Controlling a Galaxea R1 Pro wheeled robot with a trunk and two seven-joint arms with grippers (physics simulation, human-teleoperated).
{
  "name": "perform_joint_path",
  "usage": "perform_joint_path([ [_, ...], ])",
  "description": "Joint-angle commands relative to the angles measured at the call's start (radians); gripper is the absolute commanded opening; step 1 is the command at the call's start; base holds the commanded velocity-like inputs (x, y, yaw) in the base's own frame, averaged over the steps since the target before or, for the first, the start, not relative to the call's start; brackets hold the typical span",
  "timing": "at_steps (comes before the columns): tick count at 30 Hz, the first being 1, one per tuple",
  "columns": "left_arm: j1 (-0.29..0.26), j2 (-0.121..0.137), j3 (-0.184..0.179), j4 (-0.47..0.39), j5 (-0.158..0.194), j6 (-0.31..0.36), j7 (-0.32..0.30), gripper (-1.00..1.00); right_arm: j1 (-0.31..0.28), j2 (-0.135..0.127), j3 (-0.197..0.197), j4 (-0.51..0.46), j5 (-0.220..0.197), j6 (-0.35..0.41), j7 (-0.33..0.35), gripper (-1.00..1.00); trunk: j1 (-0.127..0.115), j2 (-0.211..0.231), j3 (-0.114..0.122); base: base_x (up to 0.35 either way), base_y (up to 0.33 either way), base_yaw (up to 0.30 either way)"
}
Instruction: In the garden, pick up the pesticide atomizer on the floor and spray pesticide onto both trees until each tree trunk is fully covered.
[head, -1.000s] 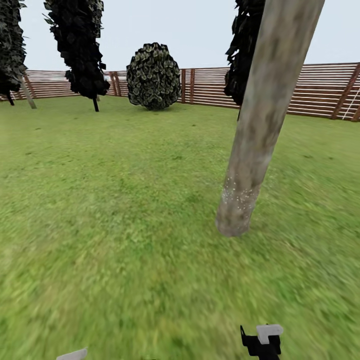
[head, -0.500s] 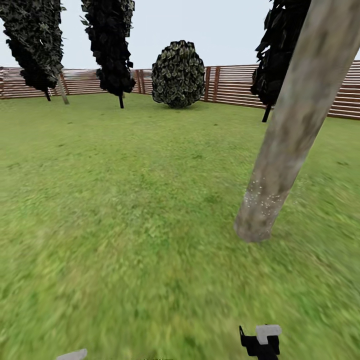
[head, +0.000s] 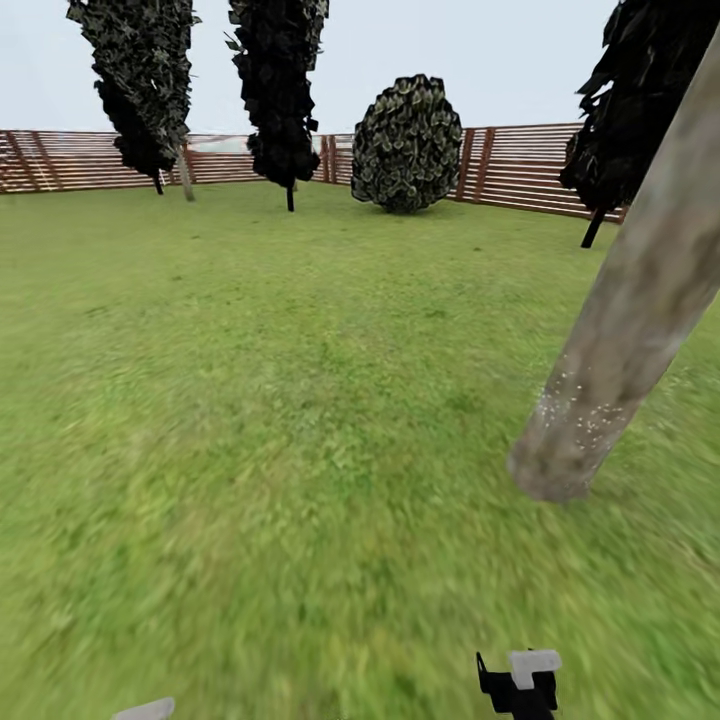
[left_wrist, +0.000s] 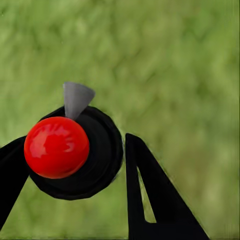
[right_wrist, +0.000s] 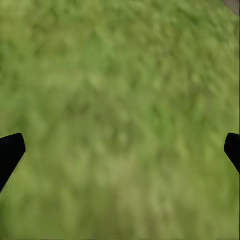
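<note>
The pesticide atomizer (left_wrist: 57, 147) has a glossy red ball on a round black body, with a grey cone nozzle (left_wrist: 77, 97). My left gripper (left_wrist: 75, 167) is shut on it, one black finger on each side, above grass. A thick, mottled grey-tan tree trunk (head: 625, 335) leans across the right of the head view, with white specks low on the bark near its base (head: 575, 415). My right gripper (right_wrist: 121, 150) is open over bare grass, its fingertips (right_wrist: 11, 150) far apart. Far off at the back left stands a second thin grey trunk (head: 185, 178).
Green lawn (head: 280, 400) stretches to a brown slatted fence (head: 520, 165). Dark narrow trees (head: 278, 90) and a round bush (head: 410, 145) stand along the fence. A black and white part of my right arm (head: 520, 685) shows at the lower edge.
The whole head view has swung left, so the near trunk now sits further right in the picture and the bush and dark trees have slid right. Both arms keep their places.
</note>
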Motion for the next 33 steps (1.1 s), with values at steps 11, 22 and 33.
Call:
perform_joint_path([
  [11, -0.001, 0.000, 0.005, 0.001, 0.002, -0.003, -0.002, -1.00, 0.000, -0.001, 0.009, 0.000, -0.008, -0.002, -0.003, 1.00, 0.000, 0.000, -0.007, 0.000, 0.000, 0.279],
  [22, -0.001, 0.000, 0.005, 0.001, 0.002, -0.003, -0.002, -1.00, 0.000, 0.000, 0.009, 0.000, -0.008, -0.002, -0.003, 1.00, 0.000, 0.000, -0.013, 0.000, 0.000, 0.279],
  [33, -0.001, 0.000, 0.005, 0.001, 0.002, -0.003, -0.002, -1.00, 0.001, 0.000, 0.009, 0.000, -0.009, -0.002, -0.003, 1.00, 0.000, 0.000, -0.013, 0.000, 0.000, 0.279],
])
